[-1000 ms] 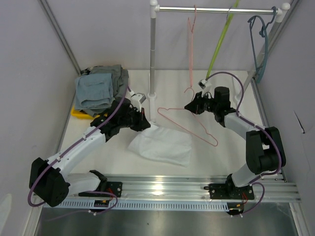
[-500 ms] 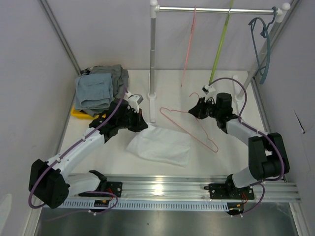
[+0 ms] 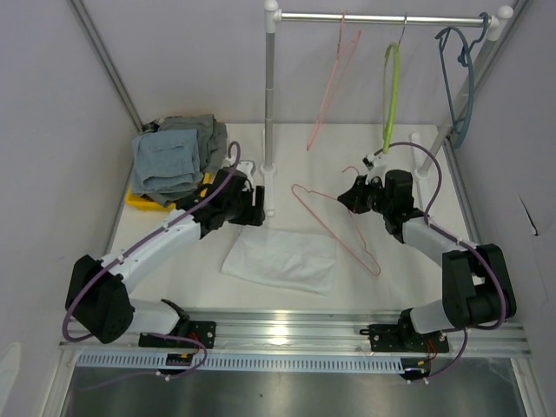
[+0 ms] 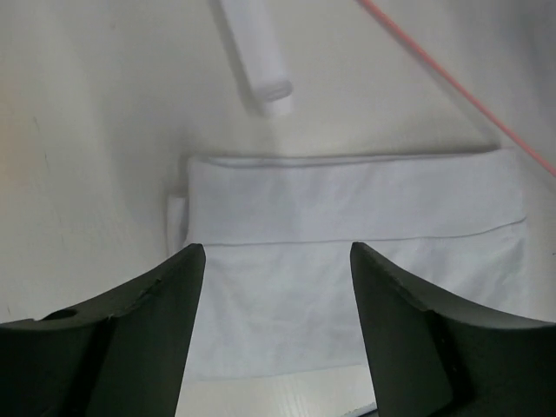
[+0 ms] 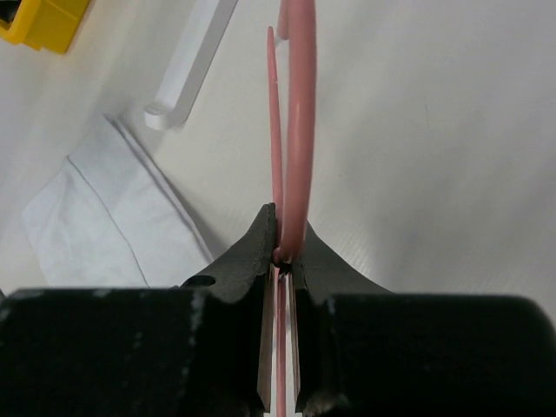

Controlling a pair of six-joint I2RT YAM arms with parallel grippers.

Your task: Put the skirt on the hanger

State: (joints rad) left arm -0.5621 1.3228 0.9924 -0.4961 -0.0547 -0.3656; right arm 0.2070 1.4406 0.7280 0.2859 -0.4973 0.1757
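The white skirt lies folded and flat on the table in the top view. My left gripper hovers just behind its far left corner, open and holding nothing. In the left wrist view the skirt fills the space below the spread fingers of the left gripper. My right gripper is shut on the neck of a pink hanger, whose frame slants down over the table right of the skirt. The right wrist view shows the right gripper pinching the hanger, with the skirt to the left.
A clothes rack pole stands behind the skirt, its white foot close to my left gripper. A pink hanger, a green one and a blue one hang on the rail. Grey clothes pile over a yellow bin at back left.
My left gripper has opened and let go of the skirt's corner, then drawn back toward the rack. The skirt has settled flat. The right gripper has shifted the hanger slightly right.
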